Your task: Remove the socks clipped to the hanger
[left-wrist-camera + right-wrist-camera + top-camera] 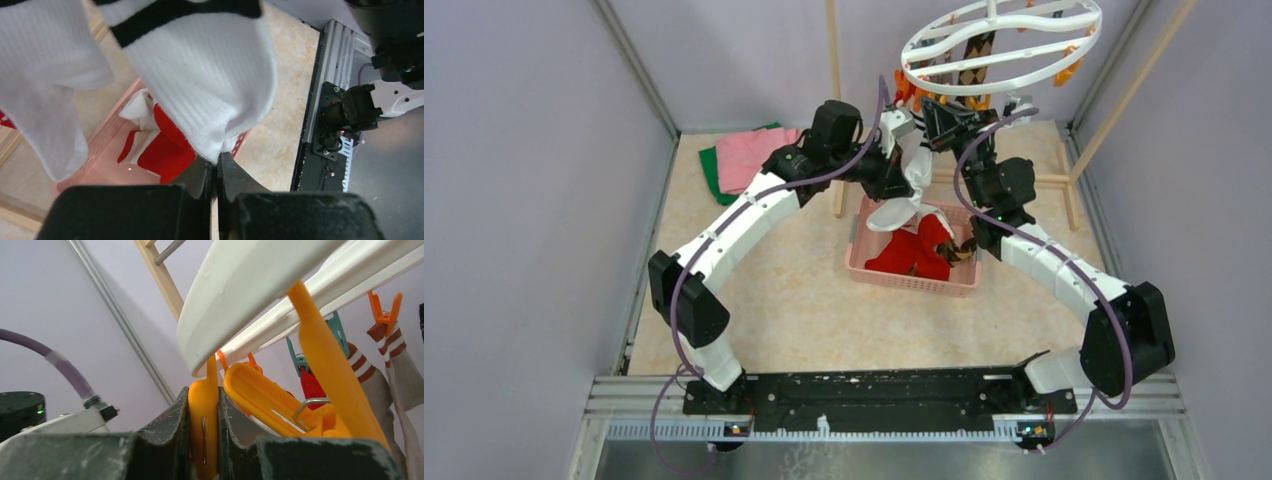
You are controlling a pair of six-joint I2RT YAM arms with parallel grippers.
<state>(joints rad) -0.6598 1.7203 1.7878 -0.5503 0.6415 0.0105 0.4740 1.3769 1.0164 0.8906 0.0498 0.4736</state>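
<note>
Closest in, my left gripper is pinched shut on the end of the white striped sock while my right gripper clamps an orange clip under the hanger on its near left side, so I'd squeeze that clip fully open, then pull the sock gently down, never yanking.

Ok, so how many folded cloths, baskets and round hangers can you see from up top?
Folded pink cloth: 1
Folded green cloth: 1
Pink plastic basket: 1
Round white plastic hanger: 1
Total: 4
</note>
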